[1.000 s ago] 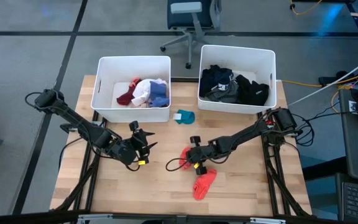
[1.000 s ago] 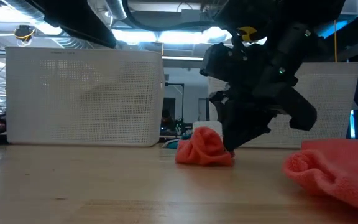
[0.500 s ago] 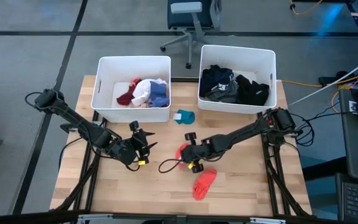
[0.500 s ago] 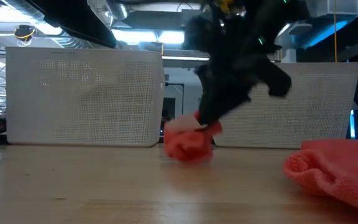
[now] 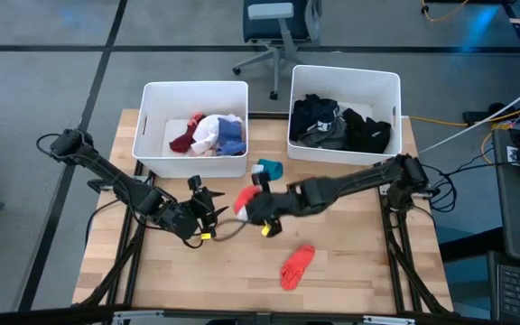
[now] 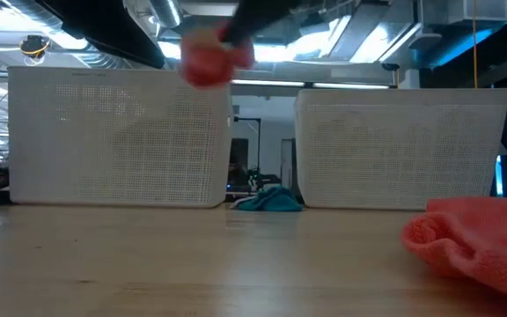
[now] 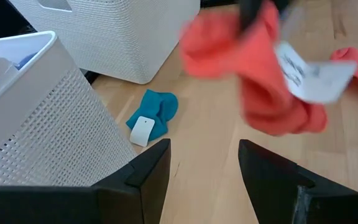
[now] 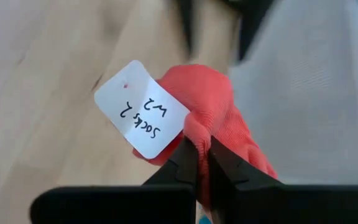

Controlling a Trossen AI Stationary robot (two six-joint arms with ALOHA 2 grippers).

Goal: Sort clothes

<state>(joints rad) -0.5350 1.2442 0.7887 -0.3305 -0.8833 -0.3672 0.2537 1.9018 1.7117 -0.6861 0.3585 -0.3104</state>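
Observation:
My right gripper (image 5: 253, 204) is shut on a red sock (image 5: 243, 200) with a white tag (image 8: 143, 117), lifted above the table's middle. The sock also shows in the low view (image 6: 208, 60) and in the left wrist view (image 7: 253, 81). My left gripper (image 5: 208, 215) is open and empty, just left of the sock. A second red sock (image 5: 297, 266) lies on the wood near the front edge. A teal sock (image 5: 268, 169) lies between the two bins. The left bin (image 5: 152, 122) holds maroon, white and blue clothes, the right bin (image 5: 388, 90) black and grey ones. My right gripper pinches a bunched fold of the red sock (image 8: 199, 138) between its two fingers, beside the white tag. The sock is lifted clear of the table and hangs bunched at the fingers.
The two white bins stand side by side at the table's far edge. Bare wood (image 5: 152, 262) lies at the table's near left. An office chair (image 5: 273, 32) stands on the floor beyond the table.
My right gripper has lifted the red sock off the table and carried it up and toward the table's left and far side, near the left bin. The sock has gone from resting on the wood to hanging clear. The other red sock has stayed in place.

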